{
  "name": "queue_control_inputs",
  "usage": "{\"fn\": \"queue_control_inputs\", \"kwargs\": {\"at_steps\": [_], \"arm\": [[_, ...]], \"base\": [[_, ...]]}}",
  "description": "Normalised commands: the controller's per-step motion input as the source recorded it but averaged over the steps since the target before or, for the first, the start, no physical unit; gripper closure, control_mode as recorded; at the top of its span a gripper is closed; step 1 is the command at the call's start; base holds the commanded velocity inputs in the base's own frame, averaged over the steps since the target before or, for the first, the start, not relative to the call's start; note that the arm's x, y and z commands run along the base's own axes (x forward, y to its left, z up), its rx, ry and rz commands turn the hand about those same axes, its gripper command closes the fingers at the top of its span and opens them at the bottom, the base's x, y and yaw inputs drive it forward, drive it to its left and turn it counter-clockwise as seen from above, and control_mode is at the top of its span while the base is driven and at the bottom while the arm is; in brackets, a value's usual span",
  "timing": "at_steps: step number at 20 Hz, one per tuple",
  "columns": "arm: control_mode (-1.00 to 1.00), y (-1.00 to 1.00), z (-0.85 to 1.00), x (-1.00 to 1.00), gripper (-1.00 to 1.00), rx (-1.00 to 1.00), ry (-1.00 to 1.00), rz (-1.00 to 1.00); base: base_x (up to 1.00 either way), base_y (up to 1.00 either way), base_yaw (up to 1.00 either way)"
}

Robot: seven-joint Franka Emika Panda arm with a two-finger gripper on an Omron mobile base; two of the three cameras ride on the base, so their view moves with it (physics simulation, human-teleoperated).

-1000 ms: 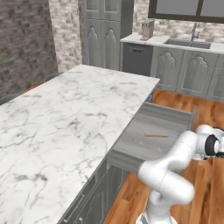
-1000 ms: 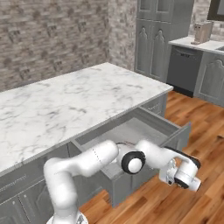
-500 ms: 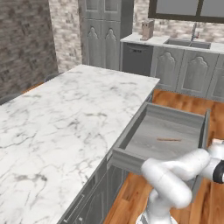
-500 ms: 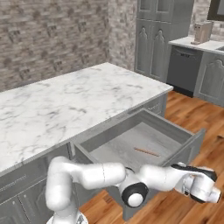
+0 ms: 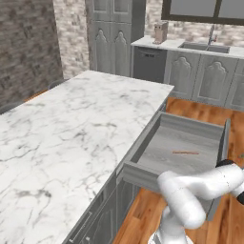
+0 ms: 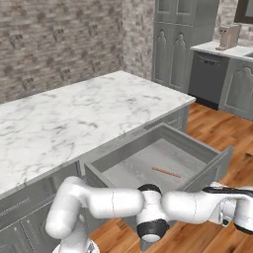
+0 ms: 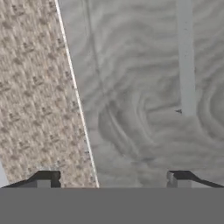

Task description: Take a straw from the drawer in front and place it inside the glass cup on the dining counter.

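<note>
The drawer (image 5: 162,157) stands pulled far out of the dining counter (image 5: 71,128), its grey floor bare except for the straw (image 5: 185,152), a thin reddish-brown stick lying flat near the middle. From the other side the straw (image 6: 166,172) lies mid-floor of the drawer (image 6: 133,165) under the marble slab (image 6: 74,116). My arm reaches low past the drawer front. In the hand view my gripper (image 7: 111,178) is open, tips wide apart with nothing between them, facing a grey panel with a bar handle (image 7: 185,57). The glass cup is out of view.
A pale worktop with sink (image 5: 205,46) and grey cabinets runs along the back wall, with a dishwasher (image 5: 148,64) beside them. Wooden floor (image 5: 200,110) lies between them and the drawer. A brick wall (image 6: 54,39) stands behind the counter.
The drawer has slid out from partly open to far open. My hand moved outward with its front panel, and the jaws have opened off the handle.
</note>
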Motion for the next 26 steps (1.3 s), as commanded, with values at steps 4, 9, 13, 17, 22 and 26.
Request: {"fn": "queue_control_inputs", "kwargs": {"at_steps": [4, 9, 13, 17, 22, 26], "arm": [[-1.00, 0.89, 1.00, -0.60, -1.00, -0.37, 0.25, 0.06], [-1.00, 1.00, 1.00, -0.23, -1.00, -0.52, 0.25, 0.25], [-1.00, 1.00, 0.80, -0.01, -1.00, -0.49, 0.16, 0.30], [-1.00, 1.00, 0.78, 0.00, -1.00, -0.41, 0.12, 0.22], [-1.00, 1.00, 0.53, 0.00, -1.00, -0.34, 0.05, 0.08], [-1.00, 0.95, 0.10, -0.04, -1.00, -0.30, -0.02, 0.00]], "base": [[0.00, 0.00, 0.00], [0.00, 0.00, 0.00], [0.00, 0.00, 0.00], [0.00, 0.00, 0.00], [0.00, 0.00, 0.00], [0.00, 0.00, 0.00]]}}
